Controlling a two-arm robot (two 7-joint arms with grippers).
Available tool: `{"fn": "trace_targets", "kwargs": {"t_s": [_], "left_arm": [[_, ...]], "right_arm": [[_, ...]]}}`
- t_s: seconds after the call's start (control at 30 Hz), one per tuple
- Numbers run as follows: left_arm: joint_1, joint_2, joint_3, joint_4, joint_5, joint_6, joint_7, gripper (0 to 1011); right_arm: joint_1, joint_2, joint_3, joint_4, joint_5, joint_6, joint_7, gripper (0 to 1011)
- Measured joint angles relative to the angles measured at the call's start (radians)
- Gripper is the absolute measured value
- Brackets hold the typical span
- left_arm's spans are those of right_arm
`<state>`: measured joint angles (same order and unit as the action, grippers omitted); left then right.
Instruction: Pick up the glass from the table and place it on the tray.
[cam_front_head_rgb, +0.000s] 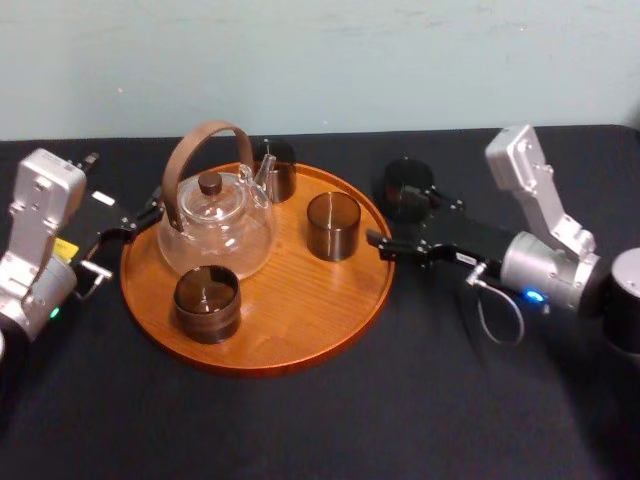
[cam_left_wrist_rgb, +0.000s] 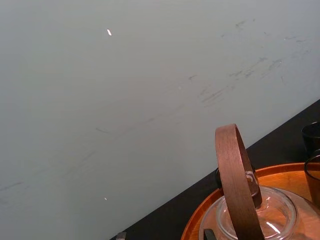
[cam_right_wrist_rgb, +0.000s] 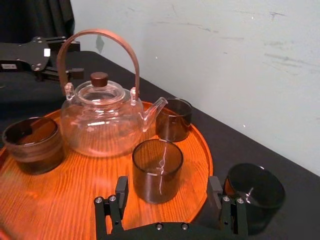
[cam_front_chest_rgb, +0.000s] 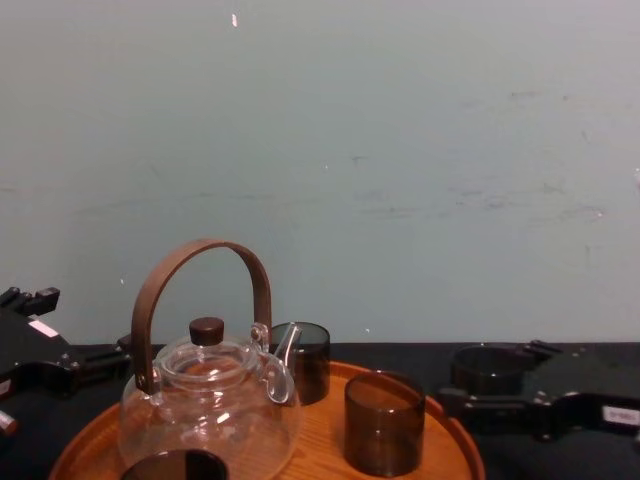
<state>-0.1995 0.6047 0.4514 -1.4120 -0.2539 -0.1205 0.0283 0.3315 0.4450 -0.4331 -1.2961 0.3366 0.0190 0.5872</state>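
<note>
**Wrong glass in line, the right one off to the side**

Your right gripper sits at the rim of the tray. Its fingers are spread wide with nothing between them. Straight ahead of the fingertips, on the tray, stands the nearest tray glass.

The glass you want is not there. It stands on the table just off the gripper's side that faces away from the robot's body, outside that finger and close to the tray's rim. I cannot tell whether the finger touches it.

- **Wrong pick:** if you close or advance now, you take the nearest tray glass, which needs no moving.
- **Knocking the glass:** if you swing sideways without backing off, the outer finger will likely shove the glass along the table or tip it, because it stands so near. Pull back, then re-aim so the glass falls between both fingers.
- **Slipping:** the glass looks smooth-walled, so an off-centre grip or one high on the lip could let it slip or twist.
- **Catching the rim:** if you lift too little, its base catches the raised rim on the way in.

Beyond the fingertips the tray is crowded with the teapot, the back glass and the front glass. Bare wood lies ahead and toward the gripper's body side, so aim there. The left gripper is parked across the tray, past the teapot.
</note>
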Motion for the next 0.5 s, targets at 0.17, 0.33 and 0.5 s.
{"fn": "trace_targets", "kwargs": {"t_s": [0.17, 0.33, 0.5], "left_arm": [[0.0, 0.0, 0.0, 0.0, 0.0, 0.0, 0.0, 1001], [0.0, 0.0, 0.0, 0.0, 0.0, 0.0, 0.0, 1001], [0.0, 0.0, 0.0, 0.0, 0.0, 0.0, 0.0, 1001]], "right_arm": [[-0.03, 0.034, 0.017, -0.037, 0.025, -0.003, 0.002, 1002], [-0.051, 0.061, 0.036, -0.062, 0.047, -0.007, -0.005, 1002], [-0.058, 0.077, 0.047, -0.065, 0.053, -0.009, -0.016, 1002]]}}
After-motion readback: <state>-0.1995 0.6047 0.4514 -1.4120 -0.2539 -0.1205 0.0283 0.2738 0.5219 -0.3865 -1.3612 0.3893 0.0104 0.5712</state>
